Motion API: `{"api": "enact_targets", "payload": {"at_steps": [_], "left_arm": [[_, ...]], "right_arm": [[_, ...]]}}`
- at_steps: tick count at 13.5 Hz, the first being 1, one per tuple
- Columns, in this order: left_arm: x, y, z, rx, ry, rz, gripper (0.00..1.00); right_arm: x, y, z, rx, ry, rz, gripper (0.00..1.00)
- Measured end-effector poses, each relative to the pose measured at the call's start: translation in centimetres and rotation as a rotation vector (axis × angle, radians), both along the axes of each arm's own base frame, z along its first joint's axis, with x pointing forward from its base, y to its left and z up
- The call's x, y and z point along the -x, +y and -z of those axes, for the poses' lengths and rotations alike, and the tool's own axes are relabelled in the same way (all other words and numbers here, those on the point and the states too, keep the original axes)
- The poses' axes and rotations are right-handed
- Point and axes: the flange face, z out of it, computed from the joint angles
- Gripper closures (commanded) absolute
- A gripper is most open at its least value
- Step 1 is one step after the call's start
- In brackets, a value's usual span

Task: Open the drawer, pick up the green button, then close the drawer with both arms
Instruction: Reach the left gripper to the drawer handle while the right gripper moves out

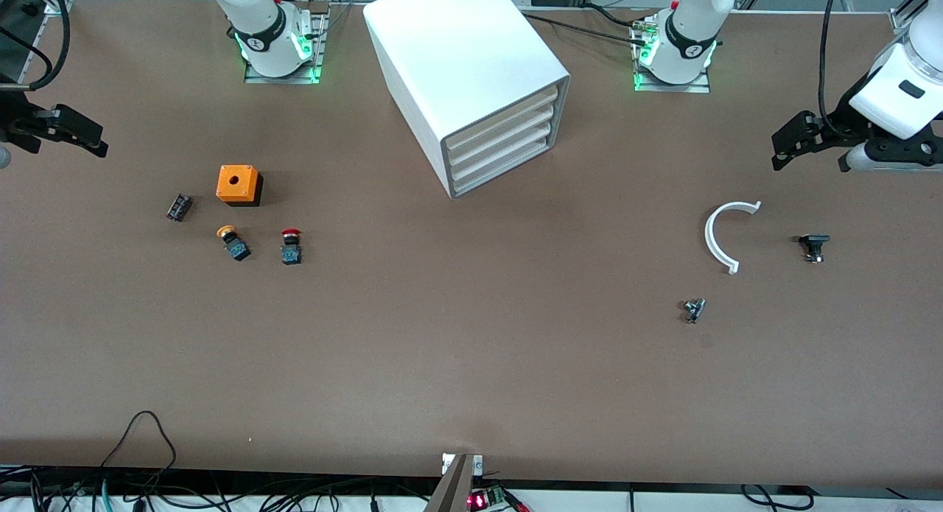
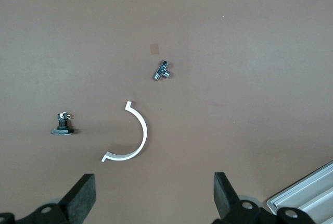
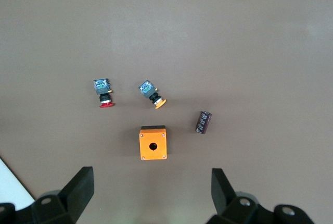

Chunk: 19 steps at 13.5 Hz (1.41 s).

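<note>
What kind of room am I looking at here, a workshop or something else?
Most likely a robotics test lab. Two white robot arms are bolted along a brown table, small parts like an orange box with a hole are laid out, and loose cables trail along its edge.

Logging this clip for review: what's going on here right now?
Nothing is being handled yet. The left gripper and right gripper hang open over the table's two ends. The cabinet has all four drawers shut, including the bottom drawer. No green button shows; only a red button and an orange button lie out.
</note>
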Motion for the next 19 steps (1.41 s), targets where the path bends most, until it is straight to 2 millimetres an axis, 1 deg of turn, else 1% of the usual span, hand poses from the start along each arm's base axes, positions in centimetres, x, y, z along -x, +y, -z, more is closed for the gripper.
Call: {"api": "enact_targets", "payload": {"at_steps": [1, 3, 5, 6, 7, 8, 9, 11, 12, 13, 15, 16, 17, 19], "left_arm": [[-0.2, 0.1, 0.7, 0.000, 0.014, 0.002, 0.00], [-0.6, 0.2, 3.0, 0.000, 0.060, 0.004, 0.00], [-0.7, 0.1, 5.9, 0.005, 0.118, 0.005, 0.00], [-0.6, -0.2, 7.4, 0.038, 0.150, 0.001, 0.00], [-0.5, -0.9, 9.1, 0.097, 0.190, -0.007, 0.00], [-0.4, -1.7, 11.3, 0.170, 0.240, -0.020, 0.00], [-0.4, -2.7, 13.9, 0.246, 0.285, -0.038, 0.00], [-0.2, -5.2, 19.9, 0.379, 0.347, -0.081, 0.00], [0.2, -7.1, 22.7, 0.428, 0.378, -0.094, 0.00], [0.8, -9.4, 25.0, 0.482, 0.415, -0.106, 0.00], [2.1, -13.6, 29.0, 0.599, 0.500, -0.148, 0.00], [2.7, -15.3, 30.9, 0.646, 0.530, -0.150, 0.00], [3.3, -16.6, 32.8, 0.691, 0.554, -0.132, 0.00], [4.9, -18.6, 36.7, 0.784, 0.582, -0.103, 0.00]], "right_arm": [[0.0, -0.1, 0.0, 0.000, 0.000, 0.001, 0.00], [-0.1, -0.1, 0.4, 0.000, 0.008, -0.005, 0.00], [-0.7, 0.4, 1.6, -0.001, 0.030, -0.017, 0.00], [-1.1, 0.7, 2.3, 0.000, 0.043, -0.023, 0.00], [-1.4, 1.0, 2.9, 0.000, 0.054, -0.029, 0.00], [-1.6, 1.2, 3.5, -0.002, 0.065, -0.032, 0.00], [-1.9, 1.4, 4.0, -0.008, 0.073, -0.032, 0.00], [-2.2, 2.0, 4.8, -0.019, 0.088, -0.040, 0.00], [-2.4, 2.5, 5.3, -0.019, 0.096, -0.050, 0.00], [-2.7, 3.2, 6.0, -0.019, 0.107, -0.060, 0.00], [-3.4, 4.0, 7.9, -0.018, 0.136, -0.074, 0.00], [-3.9, 4.4, 8.9, -0.017, 0.145, -0.080, 0.00], [-4.5, 5.1, 10.0, -0.016, 0.144, -0.092, 0.00], [-5.6, 7.0, 11.9, -0.013, 0.134, -0.124, 0.00]]}}
